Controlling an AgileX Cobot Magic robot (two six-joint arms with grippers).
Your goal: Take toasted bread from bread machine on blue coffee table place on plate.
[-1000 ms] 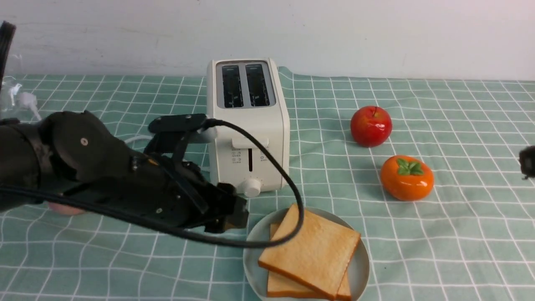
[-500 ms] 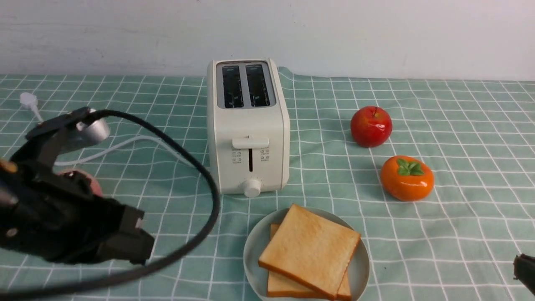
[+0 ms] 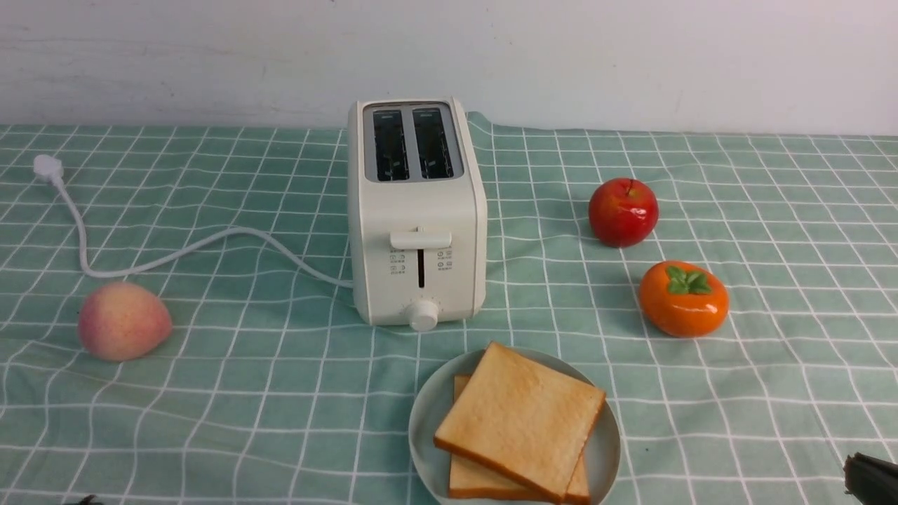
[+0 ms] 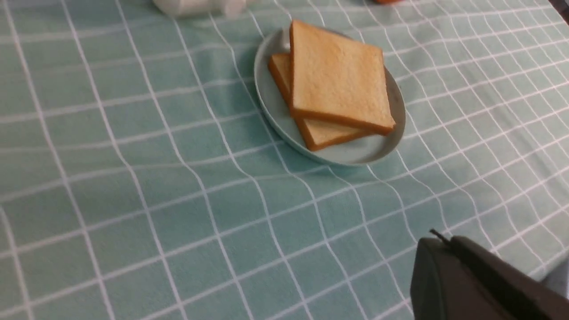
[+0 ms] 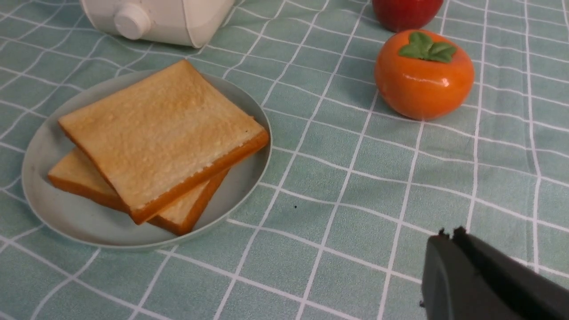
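Two slices of toasted bread [image 3: 519, 417] lie stacked on the plate [image 3: 423, 428], the upper one turned askew over the lower. The plate sits just in front of the bread machine [image 3: 417, 231] on the desk [image 3: 210, 421]. Both slots on top of the bread machine look empty, though their depths are dark and hard to read from the front view. The left end effector [image 4: 444, 242] hangs at the near side of the desk, well apart from the plate, its jaws pressed together on nothing. The right end effector [image 5: 449, 235] is likewise closed and empty, off to the plate's right, with the orange persimmon [image 5: 424, 75] beyond it. By my reading the placing step is finished and the task is at or near its end. Any next move would call only for keeping both arms clear of the plate, so the stack is not nudged.
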